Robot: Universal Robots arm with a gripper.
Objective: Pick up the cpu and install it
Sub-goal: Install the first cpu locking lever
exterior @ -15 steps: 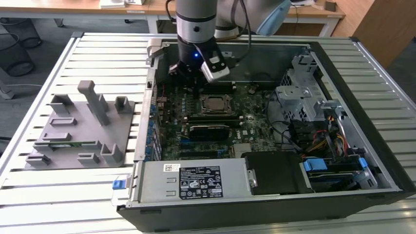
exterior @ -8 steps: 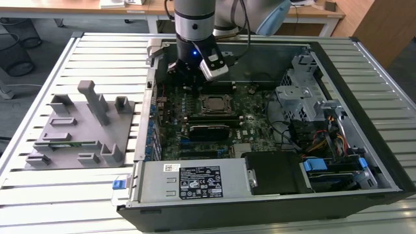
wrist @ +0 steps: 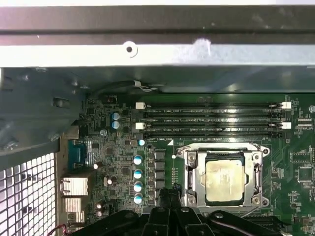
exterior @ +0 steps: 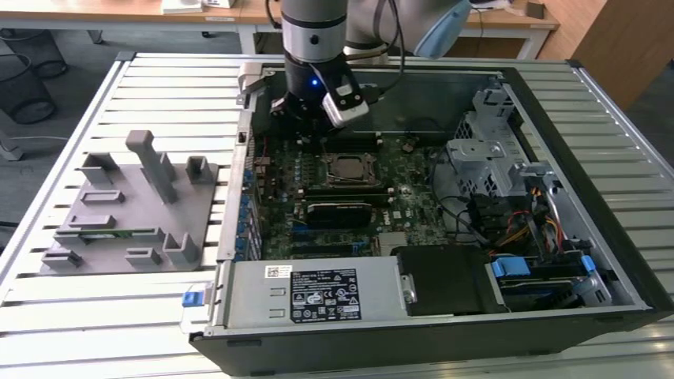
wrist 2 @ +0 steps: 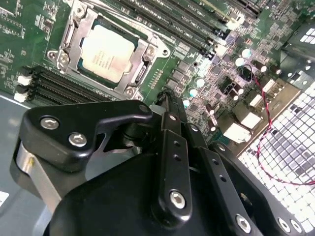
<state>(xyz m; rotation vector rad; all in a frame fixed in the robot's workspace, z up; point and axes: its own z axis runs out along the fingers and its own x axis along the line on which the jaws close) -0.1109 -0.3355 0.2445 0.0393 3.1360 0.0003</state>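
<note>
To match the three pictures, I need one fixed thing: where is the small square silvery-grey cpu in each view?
Exterior view: the small square silvery-grey cpu sits in its metal socket frame, mid-motherboard.
First wrist view: cpu beside the black gripper linkage.
Second wrist view: cpu beyond the linkage.
Shared landmark: the long black memory slots beside the socket.

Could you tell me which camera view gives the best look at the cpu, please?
The second wrist view: the cpu appears large there, its pale metal top seated inside the socket frame on the motherboard. The first wrist view also shows it clearly in the socket, though smaller. In the exterior view it is just a small square below the arm.
</note>
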